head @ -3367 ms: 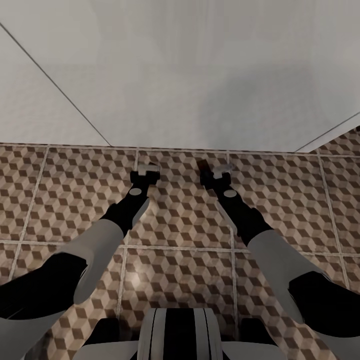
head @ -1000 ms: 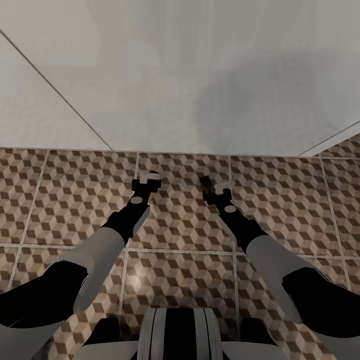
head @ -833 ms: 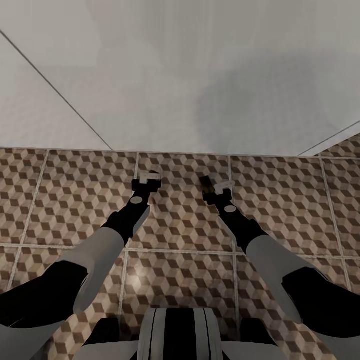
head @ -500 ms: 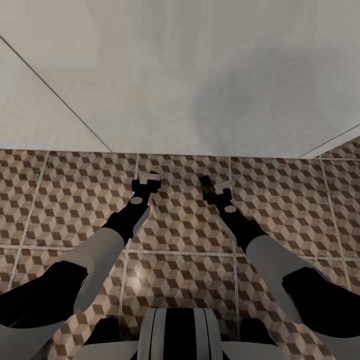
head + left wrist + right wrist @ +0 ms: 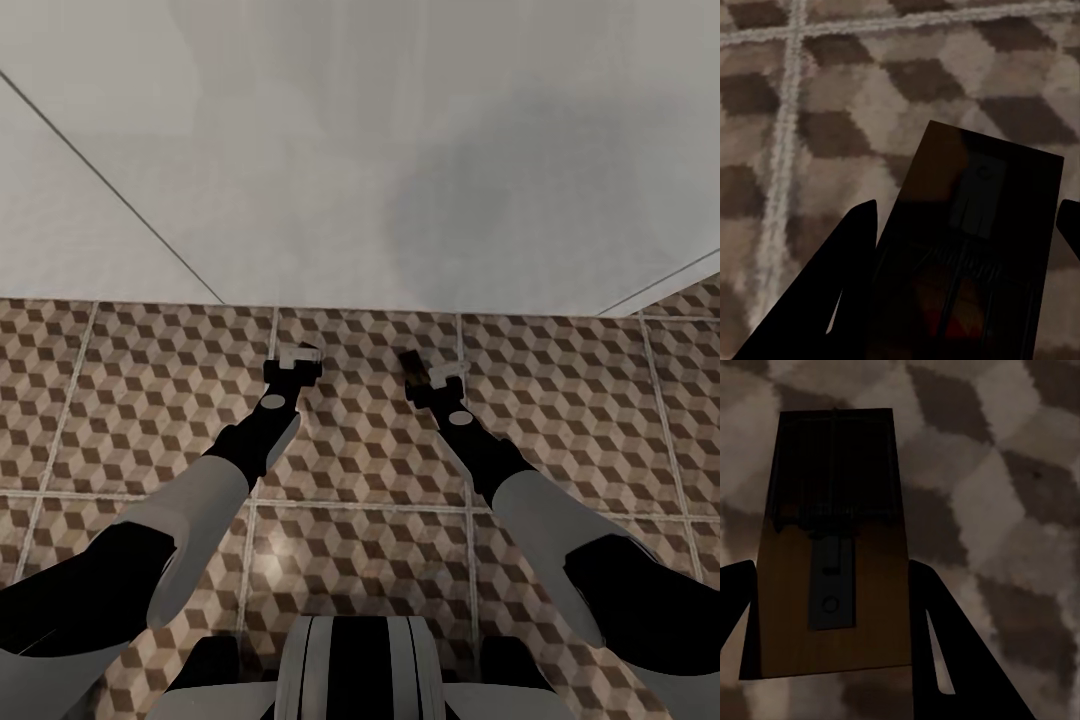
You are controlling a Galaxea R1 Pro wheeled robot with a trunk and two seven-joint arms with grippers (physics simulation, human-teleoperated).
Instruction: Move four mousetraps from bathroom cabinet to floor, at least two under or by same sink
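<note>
- Left gripper (image 5: 298, 353) at 11 o'clock in the head view, fingers (image 5: 817, 300) flanking a mousetrap (image 5: 971, 247), apparently clamped on it.
- Right gripper (image 5: 432, 374) at 1 o'clock, closed on a second mousetrap (image 5: 832, 547).
- Both low over the bathroom floor (image 5: 130, 400), near the white vanity (image 5: 360, 150) at 12.
- Best lowered flat until touching tile, then released close against the vanity base.

No text, label, brand, number or sign can be read on anything here.
</note>
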